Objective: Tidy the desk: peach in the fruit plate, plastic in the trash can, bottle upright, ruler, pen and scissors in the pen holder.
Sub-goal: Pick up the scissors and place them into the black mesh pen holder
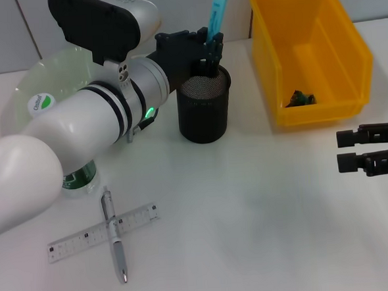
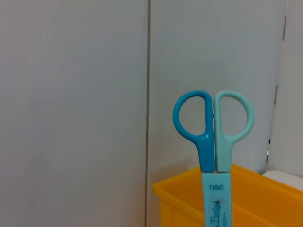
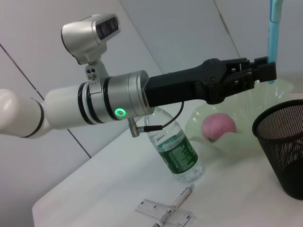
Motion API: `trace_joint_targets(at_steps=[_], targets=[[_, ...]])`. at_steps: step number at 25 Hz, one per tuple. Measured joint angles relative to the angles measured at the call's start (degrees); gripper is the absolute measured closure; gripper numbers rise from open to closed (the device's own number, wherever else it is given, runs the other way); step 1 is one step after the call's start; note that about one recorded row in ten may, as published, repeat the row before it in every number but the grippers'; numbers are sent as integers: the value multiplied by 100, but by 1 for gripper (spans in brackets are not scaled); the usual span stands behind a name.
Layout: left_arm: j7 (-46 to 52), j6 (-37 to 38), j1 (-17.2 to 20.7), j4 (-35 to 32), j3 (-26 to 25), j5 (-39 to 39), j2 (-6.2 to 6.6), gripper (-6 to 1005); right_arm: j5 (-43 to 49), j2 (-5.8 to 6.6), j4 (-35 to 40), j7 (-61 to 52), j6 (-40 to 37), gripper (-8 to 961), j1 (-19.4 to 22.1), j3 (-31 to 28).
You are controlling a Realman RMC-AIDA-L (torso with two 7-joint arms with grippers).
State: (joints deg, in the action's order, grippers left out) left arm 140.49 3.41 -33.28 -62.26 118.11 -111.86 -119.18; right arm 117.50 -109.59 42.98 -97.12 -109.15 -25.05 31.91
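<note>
Okay, your right wrist view shows the peach (image 3: 218,127) in the fruit plate (image 3: 274,101) (hidden in head view). Left end effector (image 1: 212,47) reaches level over the pen holder (image 1: 205,108), clamped on the scissors (image 1: 217,9), handles up. Right end effector (image 1: 350,150) idles open, raised beside the yellow bin (image 1: 314,59). Ruler (image 1: 104,231) and pen (image 1: 114,235) lie crossed on the table (image 1: 265,233).

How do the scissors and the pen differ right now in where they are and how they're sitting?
The scissors stand upright, handles up, gripped by the left pincer above the black mesh pen holder; the pen lies flat on the desk, untouched.
The scissors touch nothing else on the desk, while the pen lies crossed with the ruler.
The scissors are blue and teal; the pen is grey.
Neither rests in the holder yet.
</note>
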Motion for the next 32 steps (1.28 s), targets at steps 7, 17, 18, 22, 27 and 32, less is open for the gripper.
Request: trace_joint_targets(at_steps=[7, 17, 18, 22, 27, 32], targets=[[16, -186, 16, 57, 117, 4, 0, 786, 0, 0, 0, 9, -24, 141, 0, -39], [263, -451, 22, 192, 292, 7, 0, 784, 0, 0, 4, 10, -27, 141, 0, -36], [263, -451, 22, 192, 292, 7, 0, 784, 0, 0, 6, 9, -27, 141, 0, -38], [528, -637, 34, 329, 402, 7, 0, 784, 0, 0, 12, 9, -27, 141, -1, -42], [631, -894, 81, 331, 637, 7, 1, 783, 0, 13, 11, 9, -27, 141, -34, -46], [709, -1030, 107, 323, 789, 5, 1, 782, 0, 23, 2, 9, -26, 141, -49, -46]])
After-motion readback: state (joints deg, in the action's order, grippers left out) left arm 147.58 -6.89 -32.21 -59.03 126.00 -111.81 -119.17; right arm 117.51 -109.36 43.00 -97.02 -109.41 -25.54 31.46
